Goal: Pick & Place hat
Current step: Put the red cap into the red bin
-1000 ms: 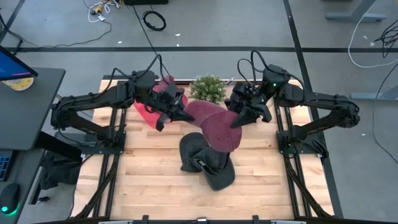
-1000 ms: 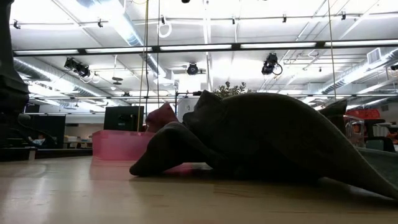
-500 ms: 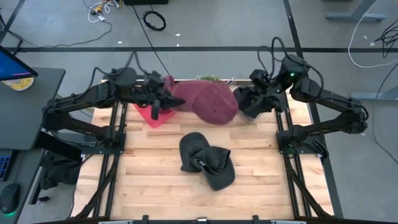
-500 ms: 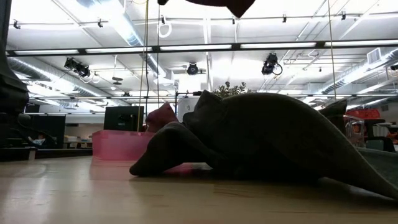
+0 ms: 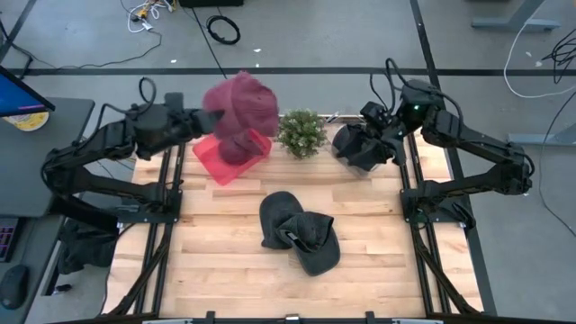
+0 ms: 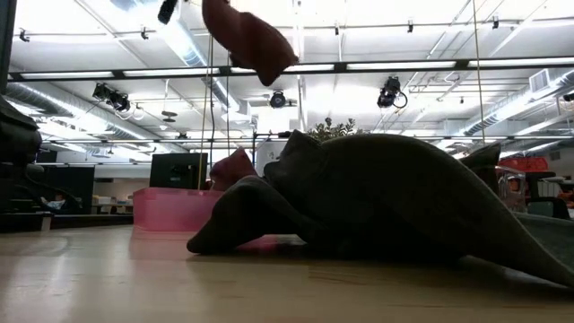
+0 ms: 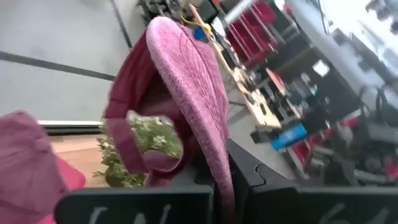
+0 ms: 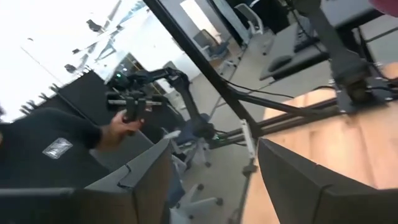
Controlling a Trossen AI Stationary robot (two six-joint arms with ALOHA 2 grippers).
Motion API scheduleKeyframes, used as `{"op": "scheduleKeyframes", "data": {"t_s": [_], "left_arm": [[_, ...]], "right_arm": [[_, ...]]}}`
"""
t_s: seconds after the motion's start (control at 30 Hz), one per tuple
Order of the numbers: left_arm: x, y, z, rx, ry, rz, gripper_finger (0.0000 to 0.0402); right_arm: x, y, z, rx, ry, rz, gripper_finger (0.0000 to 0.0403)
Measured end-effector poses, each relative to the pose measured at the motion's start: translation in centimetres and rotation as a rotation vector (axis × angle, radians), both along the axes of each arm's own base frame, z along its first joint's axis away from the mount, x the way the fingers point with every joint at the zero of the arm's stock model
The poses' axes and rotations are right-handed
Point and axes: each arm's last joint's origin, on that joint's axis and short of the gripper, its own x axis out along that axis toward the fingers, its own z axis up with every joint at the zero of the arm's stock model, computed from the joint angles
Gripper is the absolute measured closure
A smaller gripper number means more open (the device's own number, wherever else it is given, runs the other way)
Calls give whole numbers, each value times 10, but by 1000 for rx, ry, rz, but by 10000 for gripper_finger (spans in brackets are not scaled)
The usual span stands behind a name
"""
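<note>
Fabric of the maroon hat (image 7: 186,93) sits pinched in my left end effector (image 7: 230,186), lifted above the pink bin (image 5: 232,155) on the bench (image 5: 216,252). Beyond it, a small plant (image 5: 301,131). My right end effector (image 8: 214,168) is spread, holding nothing, past the plant.

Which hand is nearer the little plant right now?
Right, narrowly. The right hand sits open just beside the plant, with a small gap. The left hand, shut on the maroon hat, is beyond the pink bin on the plant's other side.
</note>
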Motion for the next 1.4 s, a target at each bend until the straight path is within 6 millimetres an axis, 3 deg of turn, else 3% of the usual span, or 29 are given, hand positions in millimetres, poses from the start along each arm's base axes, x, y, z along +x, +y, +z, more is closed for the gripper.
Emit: {"op": "scheduleKeyframes", "data": {"t_s": [0.2, 0.33, 0.47, 0.57, 0.67, 0.87, 1.23, 1.4], "left_arm": [[-13, 1, -31, -94, -59, 129, 391], [-12, 1, -60, -150, -231, 159, 391], [-13, 1, -94, -193, -407, 173, 391], [-16, 1, -125, -244, -446, 201, 391], [-21, -1, -143, -254, -470, 226, 391], [-35, -8, -144, -214, -476, 288, 391], [-73, -14, -148, -304, -294, 342, 391], [-75, -13, -160, -315, -267, 372, 391]], "right_arm": [[0, -2, -6, -51, 27, -56, 160], [0, -2, -8, -74, 35, -64, 160], [0, -2, -10, -84, 39, -63, 160], [0, -2, -10, -87, 39, -63, 160], [0, -2, -10, -87, 41, -62, 160], [0, -2, -10, -83, 46, -66, 160], [3, -4, -12, -91, 59, -133, 160], [6, -6, -14, -95, 69, -165, 160]]}}
